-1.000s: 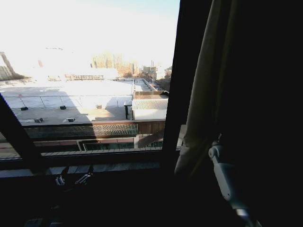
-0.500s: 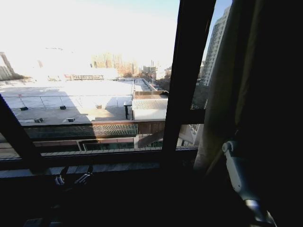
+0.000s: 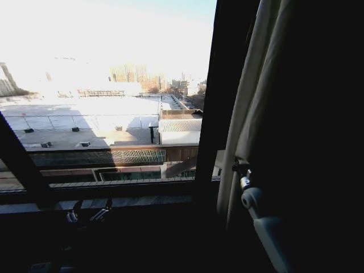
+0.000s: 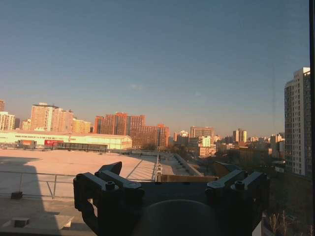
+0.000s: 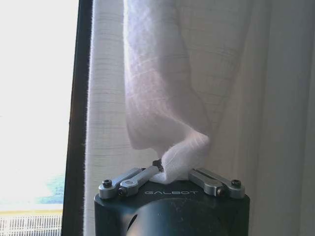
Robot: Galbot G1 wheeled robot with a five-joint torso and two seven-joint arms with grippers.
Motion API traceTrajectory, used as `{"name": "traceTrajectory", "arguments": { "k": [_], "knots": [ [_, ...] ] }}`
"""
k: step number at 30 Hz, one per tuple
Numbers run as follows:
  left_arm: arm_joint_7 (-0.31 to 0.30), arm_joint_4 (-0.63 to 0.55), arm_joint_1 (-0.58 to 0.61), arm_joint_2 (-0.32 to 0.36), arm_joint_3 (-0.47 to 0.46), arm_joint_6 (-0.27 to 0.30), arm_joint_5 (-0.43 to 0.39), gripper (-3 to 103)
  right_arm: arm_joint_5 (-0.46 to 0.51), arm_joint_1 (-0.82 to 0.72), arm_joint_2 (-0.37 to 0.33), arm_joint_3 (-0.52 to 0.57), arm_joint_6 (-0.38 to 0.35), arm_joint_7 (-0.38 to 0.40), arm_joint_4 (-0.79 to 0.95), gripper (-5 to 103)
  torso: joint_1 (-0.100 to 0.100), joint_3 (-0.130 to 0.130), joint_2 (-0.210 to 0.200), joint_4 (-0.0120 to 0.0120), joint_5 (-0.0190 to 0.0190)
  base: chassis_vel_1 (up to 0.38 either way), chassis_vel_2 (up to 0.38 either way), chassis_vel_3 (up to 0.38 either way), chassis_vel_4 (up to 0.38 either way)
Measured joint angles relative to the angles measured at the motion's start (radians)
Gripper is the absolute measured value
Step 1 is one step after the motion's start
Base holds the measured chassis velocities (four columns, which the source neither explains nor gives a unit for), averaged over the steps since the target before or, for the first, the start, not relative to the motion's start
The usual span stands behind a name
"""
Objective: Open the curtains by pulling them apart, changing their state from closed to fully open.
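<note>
My right hand [image 5: 167, 173] is clenched on a fold of the curtain [image 5: 162, 88]: in the right wrist view the fingers [image 5: 129, 182] are drawn in together and a twisted bunch of off-white, linen-like fabric rises from between them. The cloth puckers just above the pinch and then widens into a hanging fold. Behind that fold, more of the curtain hangs flat, its weave showing as faint horizontal lines, and past its edge stands the dark upright bar of the window frame [image 5: 78, 113] with bright daylight beyond it.

From the head view, my right hand [image 3: 242, 170] sits just right of the window frame's upright [image 3: 219, 102], at about the height of the sill, with the pale wrist below it. The curtain [image 3: 253, 96] runs up from the hand as a narrow gathered column of pleats leaning slightly against the upright; everything right of it is in deep shadow and I cannot make out the fabric there. Left of the upright the glass is uncovered.

My left hand [image 3: 88, 215] is low, below the sill and well left of the upright. In the left wrist view its dark fingers [image 4: 110, 189] stand spread apart with nothing between them, released, pointing out through the glass.

Farthest off, through the uncovered pane, lie a broad flat rooftop [image 3: 85, 122] in sun, a small white-walled building [image 3: 179, 132] nearer the upright, and a skyline of apartment blocks [image 4: 130, 128] under clear sky.
</note>
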Motion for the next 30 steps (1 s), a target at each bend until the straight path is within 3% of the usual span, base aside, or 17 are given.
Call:
{"name": "traceTrajectory", "arguments": {
  "k": [16, 30],
  "knots": [
    [0.005, 0.009, -0.004, 0.0, 0.003, -0.009, -0.001, 100, -0.004, 0.0, -0.01, 0.01, -0.006, 0.0, -0.004, 0, 0.0, 0.0, 0.0, 0.0001, 0.0, -0.034, -0.029, 0.03, 0.037],
    [0.006, 0.009, -0.001, 0.0, 0.004, -0.014, 0.0, 100, -0.005, 0.003, -0.011, 0.007, 0.002, 0.0, -0.001, 0, 0.0, 0.0, 0.0, 0.0, 0.0003, -0.24, -0.237, 0.242, 0.244]
  ]
}}
